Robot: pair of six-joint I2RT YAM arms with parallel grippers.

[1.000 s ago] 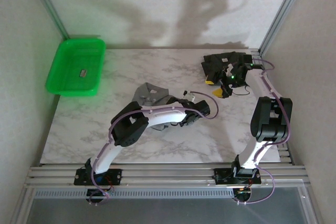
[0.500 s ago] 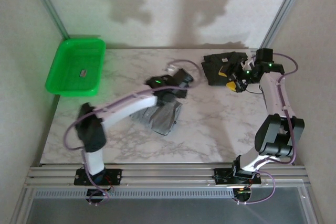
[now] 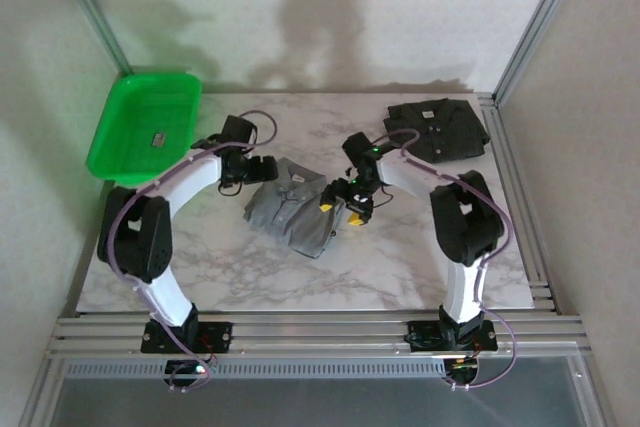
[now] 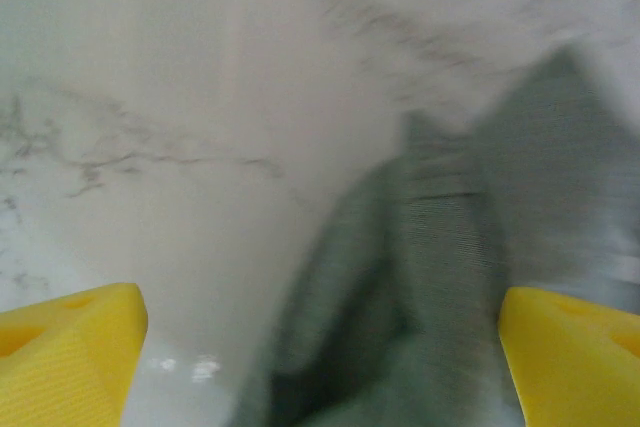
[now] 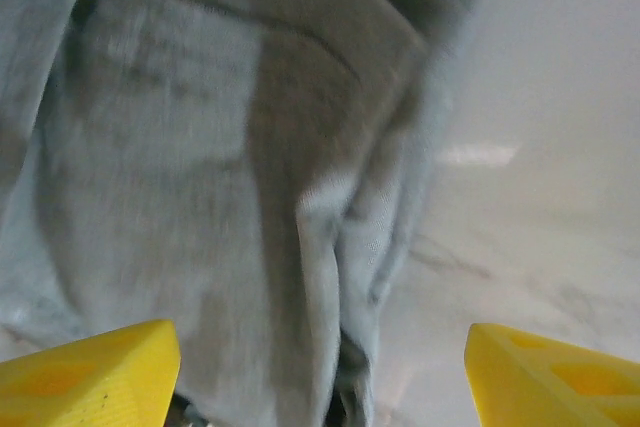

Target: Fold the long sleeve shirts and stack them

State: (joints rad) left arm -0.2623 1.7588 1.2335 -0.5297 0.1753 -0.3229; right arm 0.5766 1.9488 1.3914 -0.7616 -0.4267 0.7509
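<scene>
Bearing surface: my marble table (image 3: 180,247), bare over most of its near half and its left side.
Bystander: green tray (image 3: 140,175) at the far left corner, well apart from both shirts.
Stack site: charcoal shirt (image 3: 437,129), folded flat near the far right corner, close to the table's far and right edges.
Work piece: grey shirt (image 3: 290,212), mid-table, loosely folded and rumpled, collar end toward the far side. Its long axis seems to run slantwise to the table's edges.
Key relation: the grey shirt lies between my two claws and the charcoal shirt lies to its far right, so I judge my right arm the nearer carrier.
Right claw (image 3: 342,211): fingers apart over the grey shirt's right edge, clamping nothing.
Left claw (image 3: 262,169): fingers apart, just beside the shirt's far left edge, with cloth ahead and to the right and nothing gripped.
Open room: bare marble separates the two shirts. The grey one is well clear of every table edge.
</scene>
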